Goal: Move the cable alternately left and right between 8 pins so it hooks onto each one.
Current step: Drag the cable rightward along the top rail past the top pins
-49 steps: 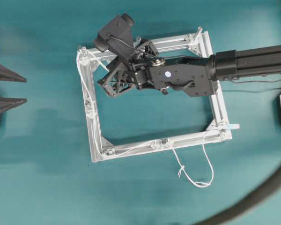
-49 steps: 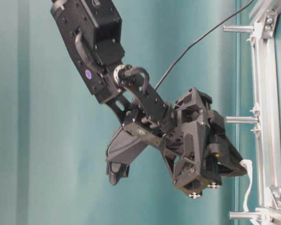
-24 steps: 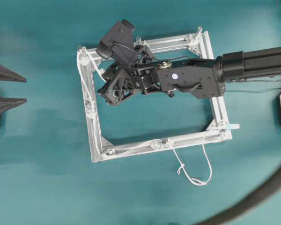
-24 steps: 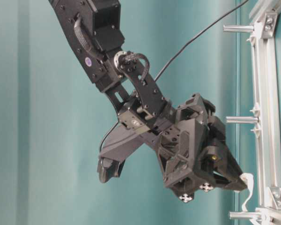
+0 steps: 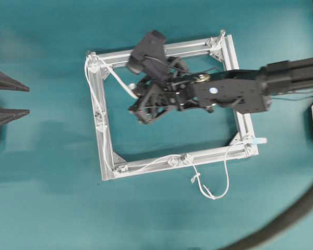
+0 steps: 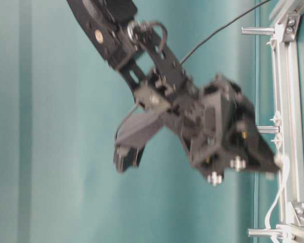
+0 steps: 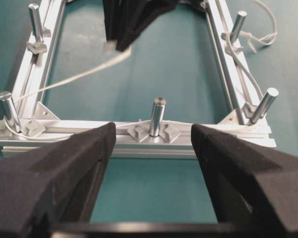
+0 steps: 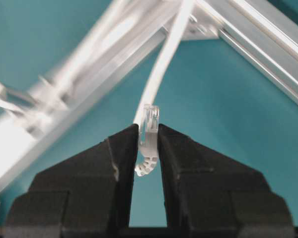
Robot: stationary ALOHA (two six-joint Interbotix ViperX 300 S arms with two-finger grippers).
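On the teal table [image 5: 52, 198], my right gripper [image 8: 148, 148] pinches the cable [image 5: 120, 80], stretched toward ten o'clock; left gripper [image 7: 149, 163] gapes.

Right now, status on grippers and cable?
Right gripper shut on the cable, inside the frame. Left gripper open, empty, outside the frame. Nothing blocking.

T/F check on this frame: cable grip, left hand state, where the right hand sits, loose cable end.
1. The right hand pinches the cable. True.
2. The left hand is shut on a pin. False: it is open, holding nothing.
3. The right hand hangs inside the frame. True.
4. The cable's loose end lies inside the frame. False: it loops on the table outside the near rail.
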